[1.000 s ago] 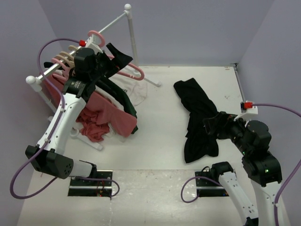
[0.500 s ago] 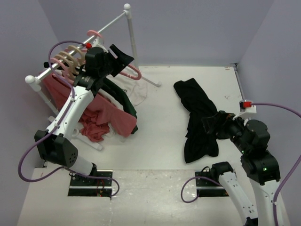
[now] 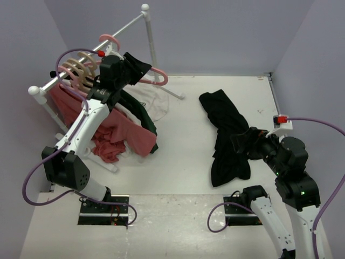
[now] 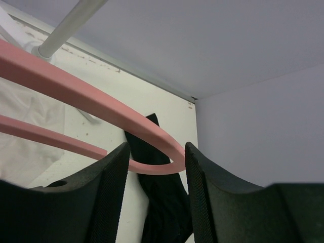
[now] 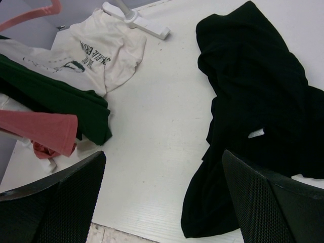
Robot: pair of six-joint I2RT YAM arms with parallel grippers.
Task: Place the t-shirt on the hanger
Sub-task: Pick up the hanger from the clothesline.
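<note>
Pink plastic, the hanger (image 3: 157, 80) sits at the upper left of the frame by the clothes rail (image 3: 129, 24). The left gripper (image 4: 156, 148) has its jaws partway apart, and the hanger's rounded corner shows in the gap. Whether it truly pinches it, I can't tell; I'd guess it means to fetch the hanger off. Right of centre, the t-shirt (image 3: 226, 129) lies crumpled on the table (image 3: 183, 140). The right gripper (image 5: 163, 154) gapes wide and empty over its lower part, likely poised to lift it.
</note>
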